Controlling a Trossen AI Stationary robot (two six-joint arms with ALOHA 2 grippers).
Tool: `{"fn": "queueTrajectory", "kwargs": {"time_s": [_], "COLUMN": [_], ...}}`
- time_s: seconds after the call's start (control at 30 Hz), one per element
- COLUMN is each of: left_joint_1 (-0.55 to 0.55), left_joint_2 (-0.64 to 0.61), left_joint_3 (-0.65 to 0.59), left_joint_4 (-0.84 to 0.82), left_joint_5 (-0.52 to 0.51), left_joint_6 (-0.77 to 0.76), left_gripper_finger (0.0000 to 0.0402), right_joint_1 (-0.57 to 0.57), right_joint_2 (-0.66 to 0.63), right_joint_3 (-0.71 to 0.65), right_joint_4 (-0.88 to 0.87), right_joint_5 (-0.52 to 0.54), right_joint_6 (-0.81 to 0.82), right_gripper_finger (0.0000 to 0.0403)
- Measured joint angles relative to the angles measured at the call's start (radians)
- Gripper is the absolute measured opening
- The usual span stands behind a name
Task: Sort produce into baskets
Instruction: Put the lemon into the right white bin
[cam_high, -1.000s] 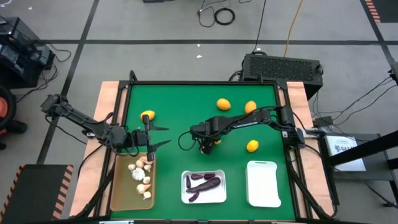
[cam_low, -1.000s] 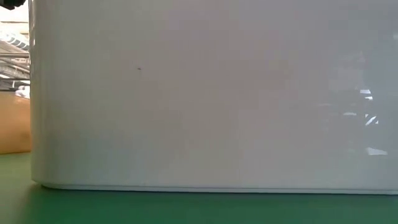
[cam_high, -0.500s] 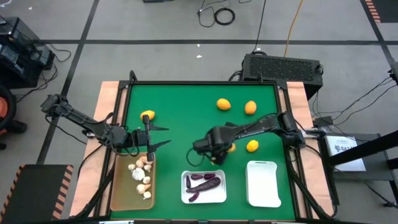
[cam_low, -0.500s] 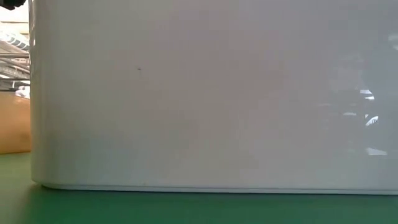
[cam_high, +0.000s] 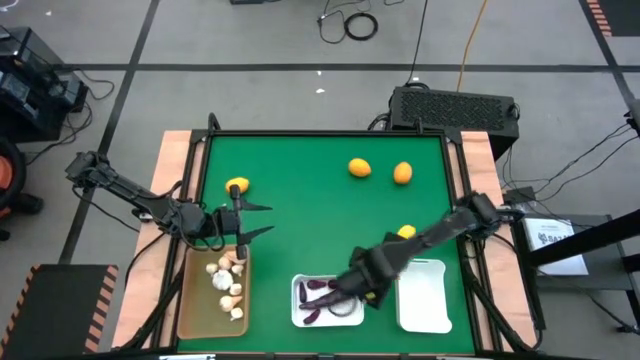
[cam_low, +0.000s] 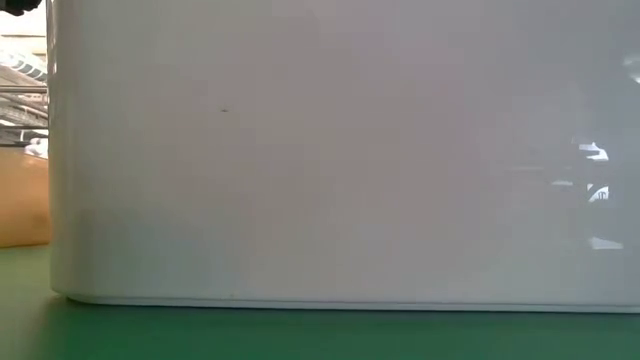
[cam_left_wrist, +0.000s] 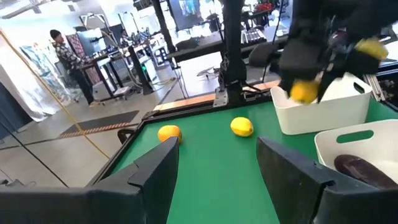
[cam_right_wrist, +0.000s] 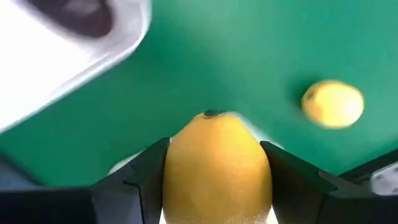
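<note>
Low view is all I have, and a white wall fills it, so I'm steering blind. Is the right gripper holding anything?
Observer: Yes. The right gripper is shut on a yellow fruit.
Operator: Where is it?
Observer: In the high view it is at the right side of the middle white basket, which holds purple pieces. The other white basket is next to it.
Operator: And the left arm?
Observer: The left gripper is open, at the far end of the tan basket of whitish bulbs.
</note>
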Motion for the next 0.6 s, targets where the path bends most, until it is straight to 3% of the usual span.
{"fn": "queueTrajectory", "kwargs": {"time_s": [0.23,0.43,0.6], "left_joint_1": [0.004,0.004,0.004], "left_joint_2": [0.000,0.000,0.000], "left_joint_3": [0.000,0.000,0.000], "left_joint_4": [-0.002,-0.004,-0.003], "left_joint_5": [0.005,0.007,0.007], "left_joint_6": [-0.020,-0.021,-0.021], "left_gripper_finger": [0.0223,0.0223,0.0223], "right_joint_1": [0.122,0.237,0.287], "right_joint_2": [-0.139,-0.239,-0.288], "right_joint_3": [-0.070,-0.236,-0.377], "right_joint_4": [0.004,0.001,0.052], "right_joint_5": [0.017,0.008,-0.040], "right_joint_6": [0.289,0.563,0.684], "right_gripper_finger": [0.0215,0.0215,0.0226]}}
